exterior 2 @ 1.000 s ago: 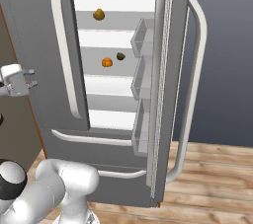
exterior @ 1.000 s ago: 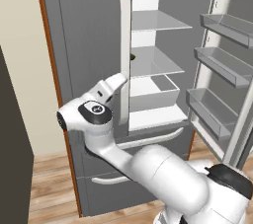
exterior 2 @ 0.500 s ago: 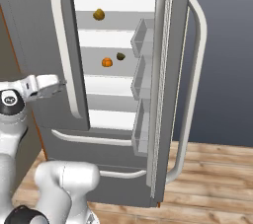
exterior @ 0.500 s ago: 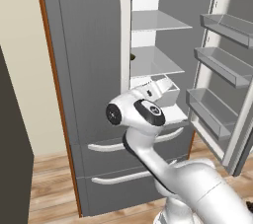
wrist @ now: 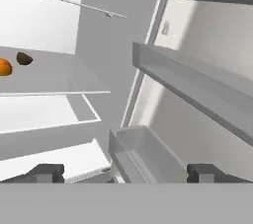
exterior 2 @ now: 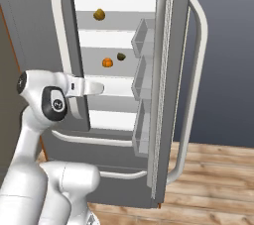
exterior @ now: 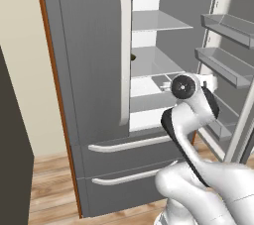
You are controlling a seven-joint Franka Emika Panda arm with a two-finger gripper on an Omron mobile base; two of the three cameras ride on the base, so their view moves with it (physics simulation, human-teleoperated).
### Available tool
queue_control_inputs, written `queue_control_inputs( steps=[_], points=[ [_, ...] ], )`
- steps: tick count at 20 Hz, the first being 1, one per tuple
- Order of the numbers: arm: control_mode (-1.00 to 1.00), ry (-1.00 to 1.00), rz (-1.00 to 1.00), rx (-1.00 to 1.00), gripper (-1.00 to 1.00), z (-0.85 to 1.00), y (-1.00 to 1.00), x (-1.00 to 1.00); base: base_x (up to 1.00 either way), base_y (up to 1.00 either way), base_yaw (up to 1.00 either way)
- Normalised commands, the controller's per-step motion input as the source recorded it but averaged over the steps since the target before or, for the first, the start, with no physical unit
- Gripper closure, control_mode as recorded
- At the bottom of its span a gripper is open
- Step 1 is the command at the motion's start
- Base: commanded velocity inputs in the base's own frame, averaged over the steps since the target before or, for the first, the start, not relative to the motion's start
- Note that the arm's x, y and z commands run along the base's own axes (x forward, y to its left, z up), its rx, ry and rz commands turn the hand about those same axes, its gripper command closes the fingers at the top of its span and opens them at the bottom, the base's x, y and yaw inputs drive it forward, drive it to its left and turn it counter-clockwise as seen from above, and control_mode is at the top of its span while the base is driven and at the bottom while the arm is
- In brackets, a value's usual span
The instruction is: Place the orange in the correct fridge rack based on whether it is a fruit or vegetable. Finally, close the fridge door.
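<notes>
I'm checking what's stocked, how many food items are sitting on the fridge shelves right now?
3. A tan-brown round item on the upper shelf; the orange and a dark green-brown lump side by side on the fridge rack below. The closed door may hide more.

Kitchen corner, wood floor.
Plank floor point(exterior 2: 213, 179) lower right; cream wall point(exterior: 25, 55) at left; dark blue-grey wall point(exterior 2: 228, 55) at right.

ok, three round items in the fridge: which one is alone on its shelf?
The tan-brown one, on the shelf above. The orange and the dark green-brown lump share the fridge rack below it.
</notes>
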Motion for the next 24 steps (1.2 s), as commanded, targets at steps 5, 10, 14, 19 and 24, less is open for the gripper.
queue_control_inputs(
  steps=[5, 10, 14, 19, 24],
  points=[
    [-1.00, -0.23, 0.00, 0.47, -1.00, 0.09, -1.00, -0.32, 0.00, 0.00, 0.00],
    [-1.00, -0.29, 0.00, 0.49, -1.00, 0.00, -1.00, -0.43, 0.00, 0.00, 0.00],
    [-1.00, -0.28, 0.00, 0.49, -1.00, 0.00, -1.00, -0.55, 0.00, 0.00, 0.00],
    [-1.00, -0.23, 0.03, 0.43, -1.00, 0.00, -1.00, -0.59, 0.00, 0.00, 0.00],
    [-1.00, -0.22, 0.04, 0.42, -1.00, 0.00, -1.00, -0.29, 0.00, 0.00, 0.00]
  ],
)
